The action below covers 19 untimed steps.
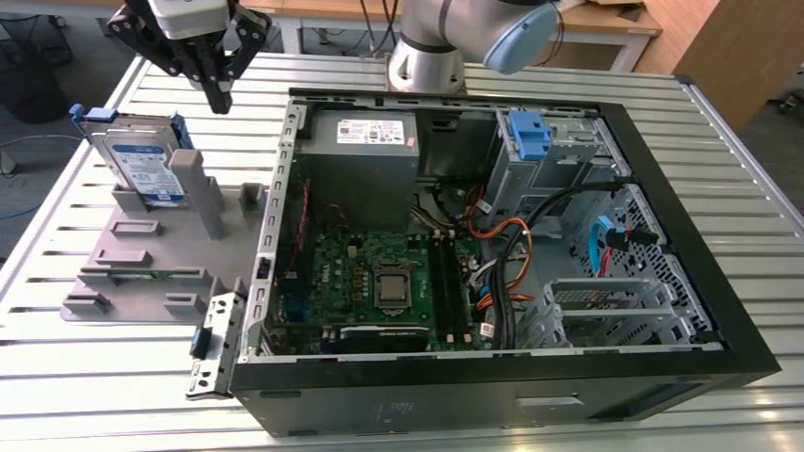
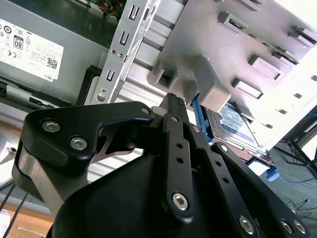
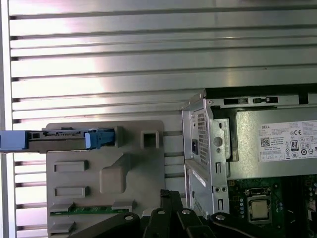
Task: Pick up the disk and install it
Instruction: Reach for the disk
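The disk (image 1: 136,166), silver with a white-and-blue label and a blue bracket, stands on edge in a slot at the back of the grey holder plate (image 1: 132,247), at the exterior view's left. In the first wrist view I look down on the disk (image 3: 59,139) edge-on; in the second wrist view the disk (image 2: 238,125) leans behind a grey post. My gripper (image 1: 221,100) hangs above the table, to the right of the disk and apart from it. Its black fingers (image 2: 172,106) meet at the tips with nothing between them, so it is shut and holds nothing. The gripper (image 3: 171,195) also appears in the first wrist view.
An open computer case (image 1: 703,311) lies on the slatted metal table (image 1: 741,160), with a motherboard (image 1: 377,282), a grey power supply (image 1: 364,141), cables, and a metal drive cage with a blue latch (image 1: 533,139). The arm's base (image 1: 425,66) stands behind the case.
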Each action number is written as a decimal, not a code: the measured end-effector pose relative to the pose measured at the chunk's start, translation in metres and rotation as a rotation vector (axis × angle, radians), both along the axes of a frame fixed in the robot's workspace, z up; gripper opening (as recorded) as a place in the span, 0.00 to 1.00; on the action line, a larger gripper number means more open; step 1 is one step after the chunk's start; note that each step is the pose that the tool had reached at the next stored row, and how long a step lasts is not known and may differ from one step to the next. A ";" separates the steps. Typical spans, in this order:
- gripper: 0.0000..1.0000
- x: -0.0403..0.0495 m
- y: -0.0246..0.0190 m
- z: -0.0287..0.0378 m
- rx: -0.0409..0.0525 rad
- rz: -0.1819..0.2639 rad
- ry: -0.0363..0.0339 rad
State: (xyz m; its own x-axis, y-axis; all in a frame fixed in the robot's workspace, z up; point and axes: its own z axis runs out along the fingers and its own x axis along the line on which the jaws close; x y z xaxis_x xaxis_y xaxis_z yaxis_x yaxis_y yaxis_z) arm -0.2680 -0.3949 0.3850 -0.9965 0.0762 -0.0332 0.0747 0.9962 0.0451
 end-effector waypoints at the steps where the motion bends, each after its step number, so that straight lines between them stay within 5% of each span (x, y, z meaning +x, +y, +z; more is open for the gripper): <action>1: 0.11 -0.0010 0.0000 -0.0001 0.0000 0.000 0.0000; 19: 0.11 -0.0108 0.0001 -0.0007 -0.0001 0.000 0.0000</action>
State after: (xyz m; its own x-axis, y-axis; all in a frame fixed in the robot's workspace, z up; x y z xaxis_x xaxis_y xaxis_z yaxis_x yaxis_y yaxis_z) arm -0.2789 -0.3948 0.3844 -0.9965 0.0763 -0.0332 0.0748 0.9962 0.0450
